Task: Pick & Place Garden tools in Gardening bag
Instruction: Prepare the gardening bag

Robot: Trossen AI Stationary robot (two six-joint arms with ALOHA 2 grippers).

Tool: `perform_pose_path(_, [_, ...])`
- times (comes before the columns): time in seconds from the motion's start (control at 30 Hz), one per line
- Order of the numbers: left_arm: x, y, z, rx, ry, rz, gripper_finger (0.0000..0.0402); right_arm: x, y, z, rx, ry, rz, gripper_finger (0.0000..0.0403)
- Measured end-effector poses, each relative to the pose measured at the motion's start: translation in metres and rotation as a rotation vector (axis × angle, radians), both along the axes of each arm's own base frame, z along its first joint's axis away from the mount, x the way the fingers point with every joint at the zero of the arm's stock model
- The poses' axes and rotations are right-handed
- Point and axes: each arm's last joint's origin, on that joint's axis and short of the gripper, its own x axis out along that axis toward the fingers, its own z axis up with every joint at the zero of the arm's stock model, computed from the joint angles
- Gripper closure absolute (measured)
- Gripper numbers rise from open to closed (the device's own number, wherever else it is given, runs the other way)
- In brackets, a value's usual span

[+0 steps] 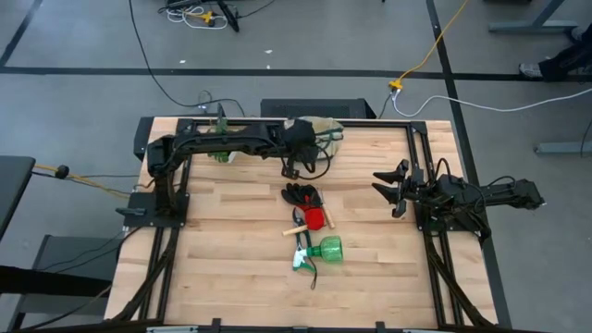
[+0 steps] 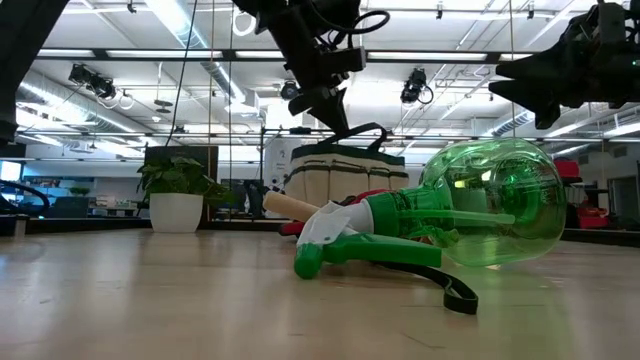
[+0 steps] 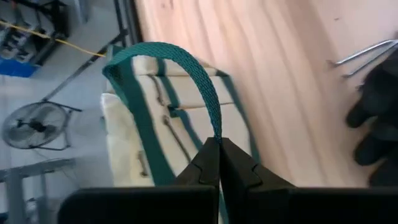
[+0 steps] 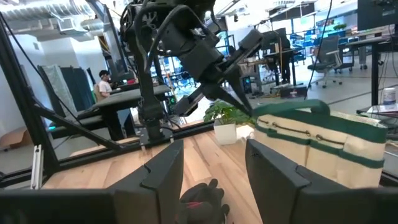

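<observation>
The beige gardening bag (image 1: 326, 127) with green trim stands at the table's far edge, also in the low view (image 2: 345, 170). My left gripper (image 3: 217, 146) is above it, shut on a green loop handle. The black gloves (image 1: 302, 194), the red-headed wooden-handled tool (image 1: 314, 218) and the green spray bottle (image 1: 326, 250), which lies on its side, are in a row at mid-table. My right gripper (image 1: 393, 190) is open and empty at mid-right, above the table. The shears lie beside the spray bottle. My left gripper pinches the bag's green loop handle (image 3: 214, 127) between its two fingertips, across the strap. The fingers slant down from above (image 2: 330, 105). The handle arches up from the bag to the fingers, and the bag stands on the table on its base.
A leafy potted plant (image 2: 178, 190) in a white pot stands at the far left, next to my left arm. Bare wood lies to the left and right of the tool row. People and desks show in the room beyond the table.
</observation>
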Motion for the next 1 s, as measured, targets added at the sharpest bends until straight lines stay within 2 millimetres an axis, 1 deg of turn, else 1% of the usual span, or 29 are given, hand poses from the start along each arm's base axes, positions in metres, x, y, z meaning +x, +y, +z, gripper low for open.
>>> perform_pose_path(0.07, [-0.002, -0.002, -0.002, -0.047, 0.009, 0.001, 0.0400, 0.000, 0.000, 0.000, 0.004, -0.001, 0.001, 0.0230])
perform_pose_path(0.37, [-0.003, -0.015, -0.006, -0.127, 0.038, 0.012, 0.0400, 0.000, 0.000, 0.001, 0.058, -0.022, 0.001, 0.0230])
perform_pose_path(0.43, [-0.003, -0.019, -0.006, -0.127, 0.042, 0.004, 0.0400, 0.000, -0.001, 0.002, 0.074, -0.043, -0.041, 0.0230])
perform_pose_path(0.53, [-0.004, -0.023, -0.007, -0.134, 0.065, 0.000, 0.0400, 0.000, -0.003, 0.006, 0.144, -0.099, -0.097, 0.0230])
perform_pose_path(0.6, [-0.005, -0.025, -0.008, -0.139, 0.085, -0.001, 0.0400, 0.001, -0.004, 0.008, 0.152, -0.119, -0.126, 0.0230])
perform_pose_path(0.8, [-0.010, -0.025, -0.014, -0.163, 0.130, 0.022, 0.0400, 0.012, -0.006, 0.010, 0.154, -0.116, -0.174, 0.0230])
perform_pose_path(0.9, [-0.010, -0.027, -0.014, -0.167, 0.131, 0.019, 0.0400, 0.023, -0.007, 0.021, 0.142, -0.068, -0.190, 0.0230])
perform_pose_path(1.0, [-0.009, -0.027, -0.013, -0.166, 0.124, 0.016, 0.0400, 0.037, -0.010, 0.038, 0.104, -0.008, -0.227, 0.0230])
